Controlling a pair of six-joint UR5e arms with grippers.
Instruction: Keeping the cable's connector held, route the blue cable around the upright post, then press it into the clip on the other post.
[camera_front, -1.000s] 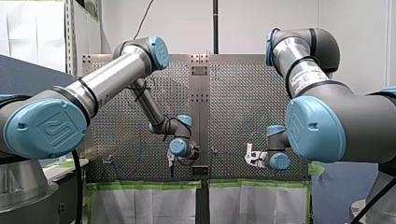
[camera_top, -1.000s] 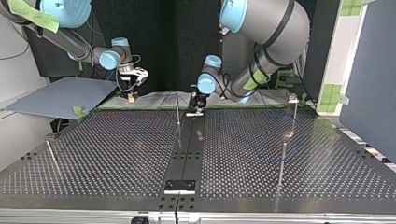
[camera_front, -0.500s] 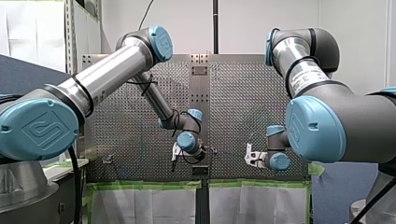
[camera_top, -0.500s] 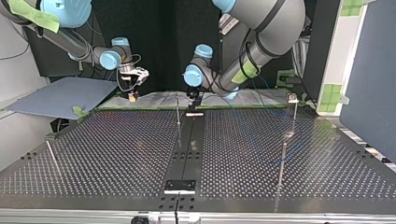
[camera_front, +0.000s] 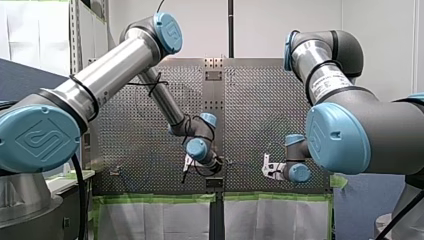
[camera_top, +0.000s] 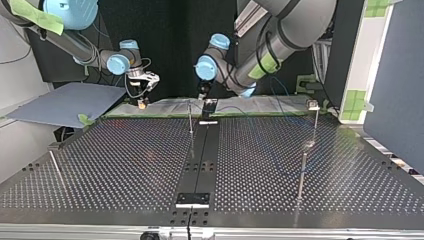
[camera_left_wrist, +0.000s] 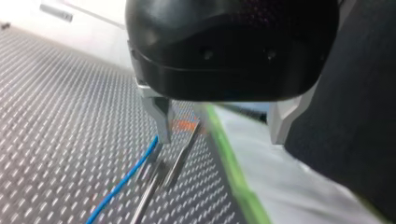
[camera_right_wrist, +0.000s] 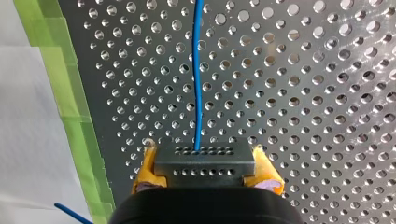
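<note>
Blue cable (camera_right_wrist: 198, 74): ran straight ahead from the connector (camera_right_wrist: 204, 171) over the perforated table (camera_right_wrist: 303, 93); in the left wrist view it passed just beside one metal finger (camera_left_wrist: 161, 116).
Connector: dark block, clamped between the yellow pads (camera_right_wrist: 147, 170) of my right claw (camera_right_wrist: 205, 163).
My left claw (camera_left_wrist: 219, 135): spread wide, holding nothing, over the table's taped edge.
Upright post (camera_top: 190, 117): in the top view, near my left claw at its 7 o'clock.
Clip post (camera_top: 315, 125): at 3 o'clock from the upright post, well apart.
Green tape (camera_right_wrist: 70, 93): along the table's edge.
</note>
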